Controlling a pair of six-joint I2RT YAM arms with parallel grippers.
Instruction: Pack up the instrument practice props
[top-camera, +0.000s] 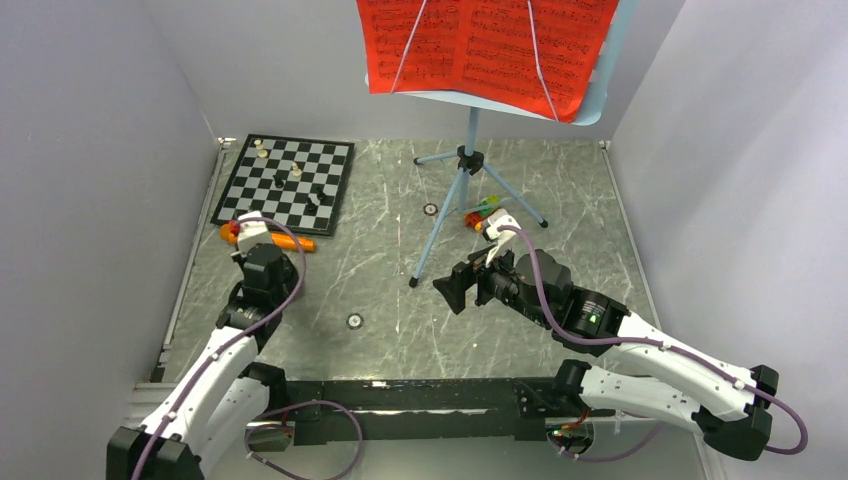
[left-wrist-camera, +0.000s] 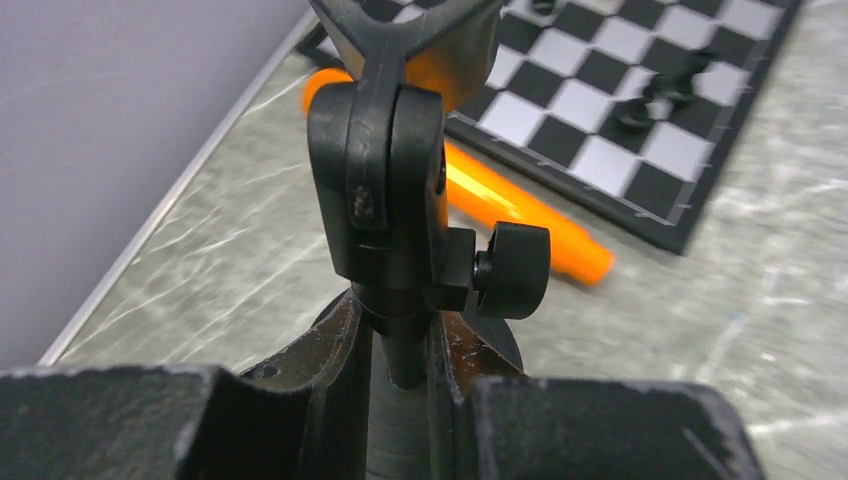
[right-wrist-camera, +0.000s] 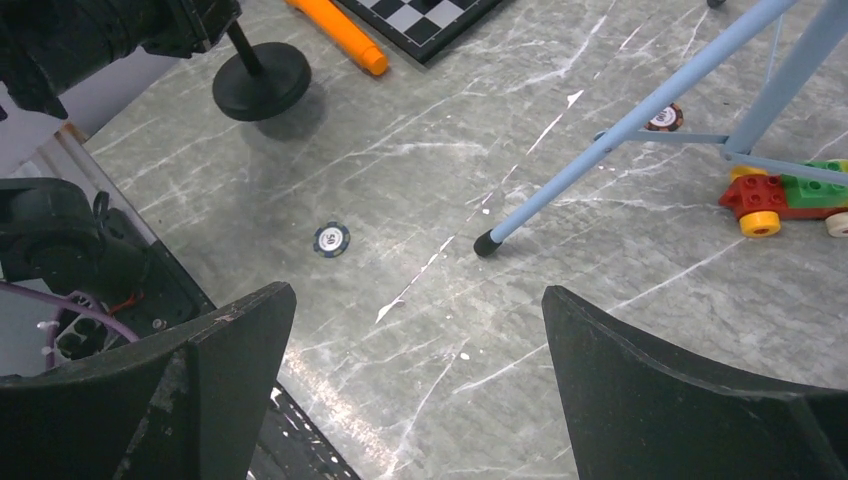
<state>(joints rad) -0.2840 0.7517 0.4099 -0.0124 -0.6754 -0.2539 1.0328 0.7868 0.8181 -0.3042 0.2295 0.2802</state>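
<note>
The orange microphone (top-camera: 283, 241) lies out of the clip of its small black stand (left-wrist-camera: 385, 180) at the left of the table, just in front of the chessboard. My left gripper (left-wrist-camera: 405, 345) is shut on the stand's thin post, right under the clip joint. The stand's round base (right-wrist-camera: 262, 85) shows in the right wrist view. The tall light-blue music stand (top-camera: 468, 165) is at the back centre, with the red sheet-music pages (top-camera: 480, 45) on its tray. My right gripper (right-wrist-camera: 416, 292) is open and empty, just in front of the stand's near leg (right-wrist-camera: 620, 130).
A black-and-white chessboard (top-camera: 290, 180) with a few pieces lies at the back left. A small colourful toy car (top-camera: 482, 214) sits between the tripod legs. Poker chips (top-camera: 354, 321) (top-camera: 430, 209) lie on the grey marble table. Walls close in on the left, right and back.
</note>
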